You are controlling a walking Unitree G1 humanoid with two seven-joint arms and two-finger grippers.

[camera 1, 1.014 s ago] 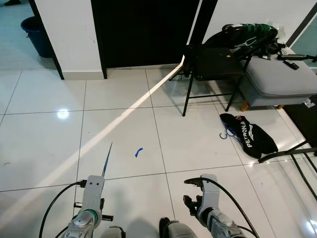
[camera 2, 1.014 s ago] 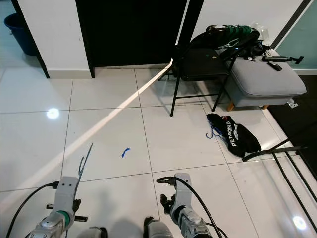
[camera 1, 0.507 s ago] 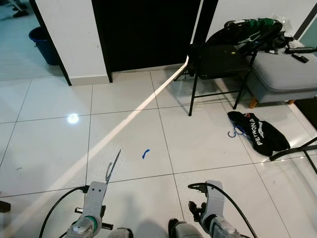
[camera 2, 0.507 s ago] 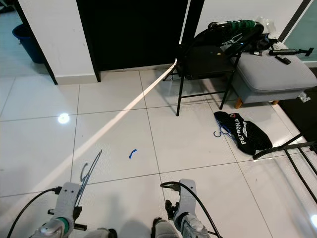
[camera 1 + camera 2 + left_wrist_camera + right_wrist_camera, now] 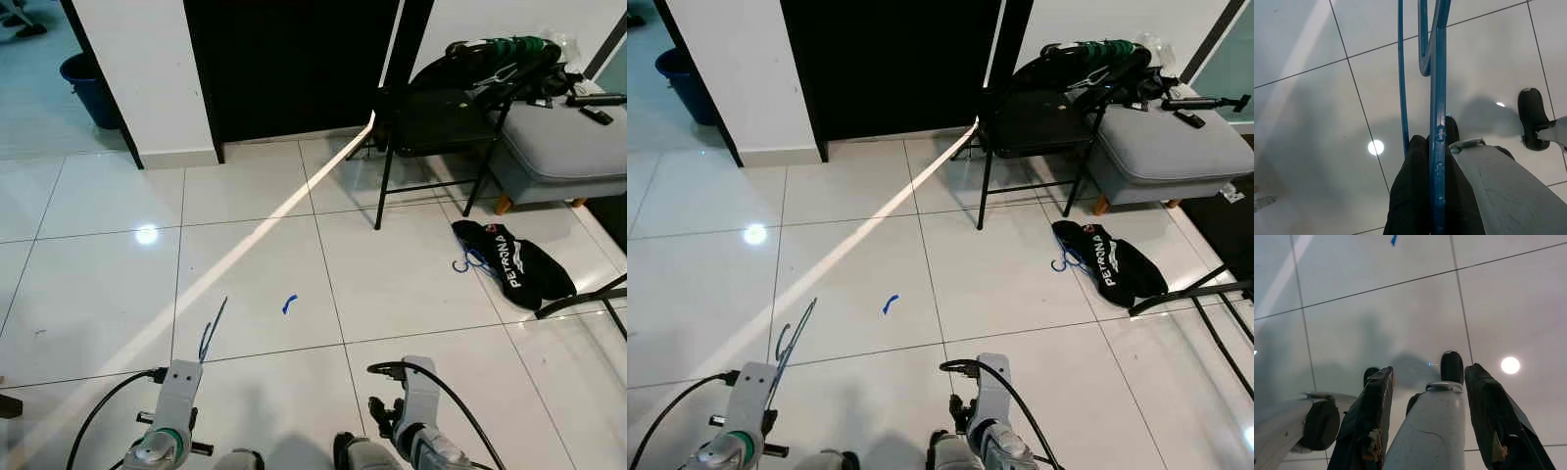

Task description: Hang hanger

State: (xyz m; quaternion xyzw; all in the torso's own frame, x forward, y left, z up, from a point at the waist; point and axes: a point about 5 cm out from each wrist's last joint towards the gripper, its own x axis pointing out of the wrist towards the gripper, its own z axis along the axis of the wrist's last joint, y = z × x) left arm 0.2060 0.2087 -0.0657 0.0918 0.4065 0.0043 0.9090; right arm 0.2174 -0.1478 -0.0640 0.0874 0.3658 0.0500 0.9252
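Observation:
My left gripper [image 5: 1431,161] is shut on a blue wire hanger [image 5: 1436,93]; its thin frame rises from the gripper at lower left [image 5: 211,331] above the white tile floor. My right gripper [image 5: 1430,416] hangs low at my right side, open, with nothing between its fingers [image 5: 1371,426]. A second blue hanger [image 5: 468,260] lies on the floor to the right, beside a black garment printed "PETRONA" [image 5: 514,266].
A black folding chair [image 5: 426,122] with straps and gear at its back stands at the back right, a grey ottoman [image 5: 554,147] next to it. A dark doorway [image 5: 289,64] is straight ahead, a blue bucket [image 5: 83,83] at far left. A black metal rack leg [image 5: 583,299] juts in at the right.
The view has shifted slightly. The hanger in my left gripper has moved a little sideways; the right arm stays put.

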